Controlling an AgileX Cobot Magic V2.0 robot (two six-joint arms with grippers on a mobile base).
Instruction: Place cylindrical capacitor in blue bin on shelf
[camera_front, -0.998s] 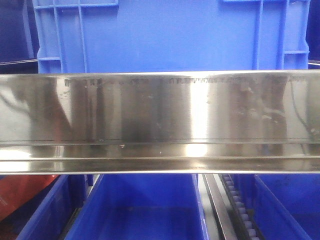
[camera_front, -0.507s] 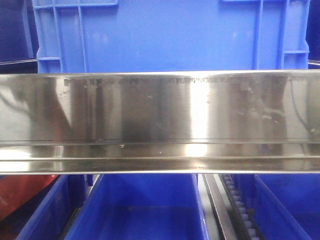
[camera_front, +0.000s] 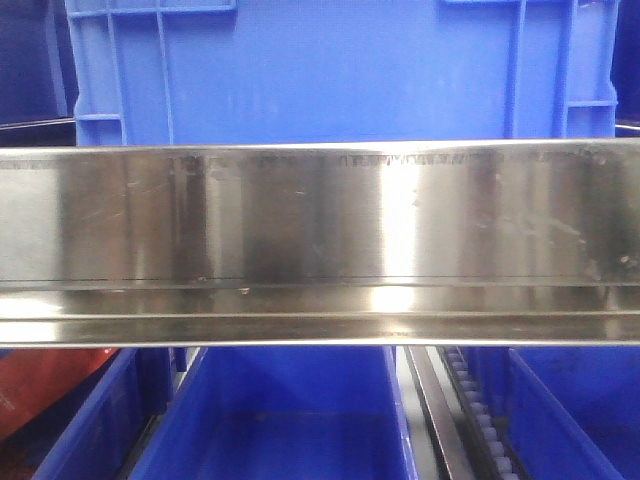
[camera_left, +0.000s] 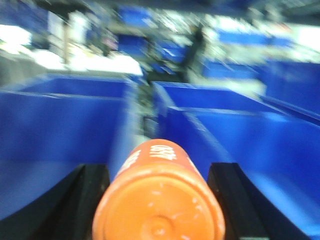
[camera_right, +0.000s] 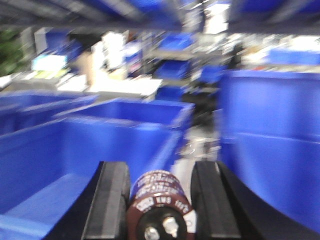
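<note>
In the right wrist view a dark brown cylindrical capacitor (camera_right: 160, 200) with two screw terminals sits between the black fingers of my right gripper (camera_right: 160, 166), which is shut on it above an open blue bin (camera_right: 105, 145). My left gripper (camera_left: 159, 169) is shut on an orange cylinder (camera_left: 159, 205) with white print, over the gap between two blue bins (camera_left: 60, 125). The front view shows the shelf's shiny steel rail (camera_front: 320, 220), a blue bin (camera_front: 340, 70) above it and another (camera_front: 290, 420) below. Neither gripper shows there.
A roller track (camera_front: 480, 420) runs between the lower bins in the front view. A taller blue bin wall (camera_right: 272, 140) stands to the right of the right gripper. More blue bins and shelving lie blurred in the background of both wrist views.
The dark reflected shapes at the left and right ends of the steel rail have gone from the rail. The bins and rail have not moved.
</note>
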